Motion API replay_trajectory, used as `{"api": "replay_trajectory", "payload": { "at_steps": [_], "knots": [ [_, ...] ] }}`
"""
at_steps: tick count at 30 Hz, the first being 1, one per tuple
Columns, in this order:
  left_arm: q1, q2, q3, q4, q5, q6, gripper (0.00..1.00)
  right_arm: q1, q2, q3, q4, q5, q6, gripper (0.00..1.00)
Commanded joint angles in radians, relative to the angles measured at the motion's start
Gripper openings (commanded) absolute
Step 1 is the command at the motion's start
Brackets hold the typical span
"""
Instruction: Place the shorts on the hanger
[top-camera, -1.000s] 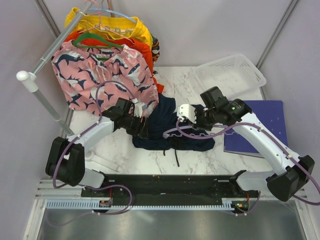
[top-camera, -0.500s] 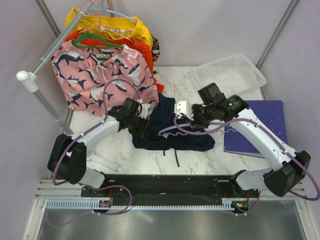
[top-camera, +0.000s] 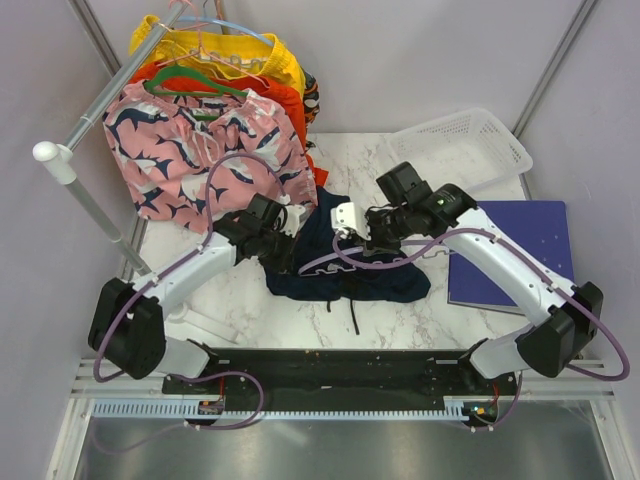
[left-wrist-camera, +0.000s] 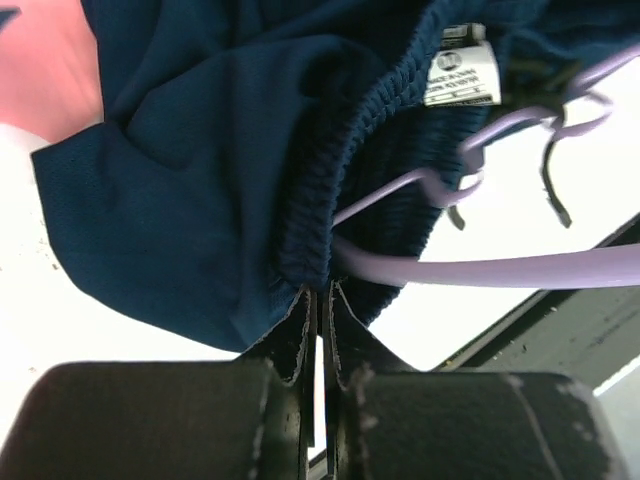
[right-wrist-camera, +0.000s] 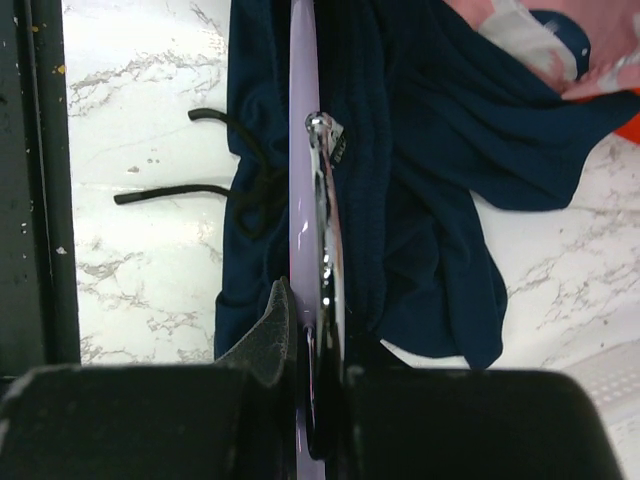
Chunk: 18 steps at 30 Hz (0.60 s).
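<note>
The dark navy shorts (top-camera: 350, 278) lie crumpled on the marble table between the two arms. In the left wrist view my left gripper (left-wrist-camera: 320, 292) is shut on the ribbed waistband of the shorts (left-wrist-camera: 200, 180), whose white label (left-wrist-camera: 461, 78) shows at the top. The pale lilac hanger (left-wrist-camera: 480, 268) crosses just beyond the fingers. In the right wrist view my right gripper (right-wrist-camera: 312, 320) is shut on the hanger (right-wrist-camera: 303, 150), which lies over the waistband of the shorts (right-wrist-camera: 430, 150). The black drawstring (right-wrist-camera: 190, 190) trails onto the table.
A clothes rack (top-camera: 90, 200) at the back left carries pink shark-print shorts (top-camera: 200, 150) with orange and yellow ones behind. A white basket (top-camera: 460, 150) stands at the back right. A blue board (top-camera: 520, 250) lies at the right.
My left gripper has closed on the shorts' waistband. The right arm has carried the hanger to the left, further over the shorts.
</note>
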Motion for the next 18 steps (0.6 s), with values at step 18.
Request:
{"api": "replay_trajectory", "payload": {
  "at_steps": [18],
  "knots": [
    [-0.046, -0.112, 0.158, -0.098, 0.203, 0.007, 0.02, 0.073, 0.103, 0.077, 0.223, -0.098, -0.051, 0.00]
  ]
}}
